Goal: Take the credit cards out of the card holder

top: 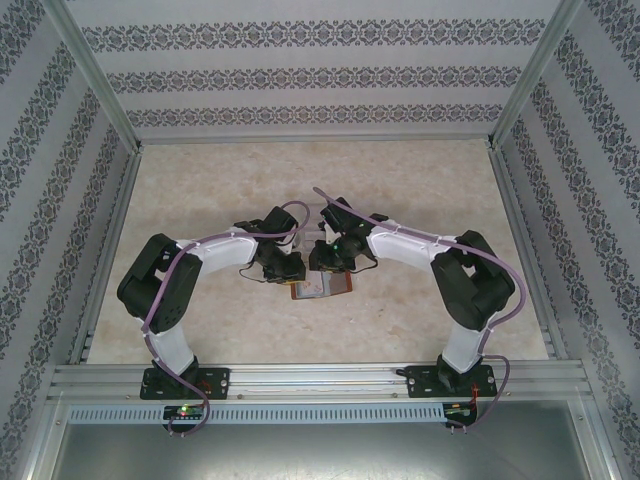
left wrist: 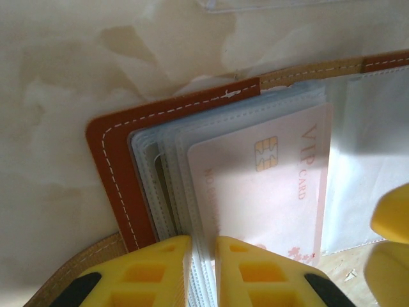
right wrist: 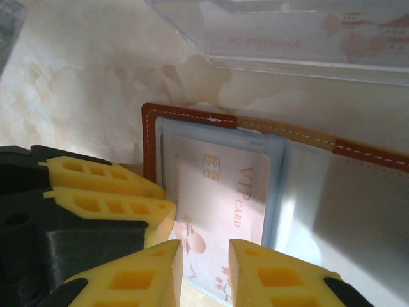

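Observation:
The card holder [top: 322,288] lies open on the table, reddish-brown leather [left wrist: 112,166] with pale clear sleeves inside. A whitish credit card [left wrist: 268,185] with pink marks and a gold chip sits in the top sleeve, reading "VIP CARD". My left gripper [left wrist: 203,268] is shut on the stack of sleeves at the card holder's left edge. My right gripper [right wrist: 206,272] hovers over the near end of the same credit card [right wrist: 220,192], its jaws a small way apart with nothing pinched between them. Both grippers meet over the card holder in the top view, left [top: 283,268] and right [top: 330,258].
A clear plastic stand [right wrist: 300,32] stands just beyond the card holder, with pale card print showing through it. The left gripper's yellow fingers [right wrist: 102,185] crowd the left side of the right wrist view. Beige marbled tabletop [top: 420,180] stretches around, fenced by patterned walls.

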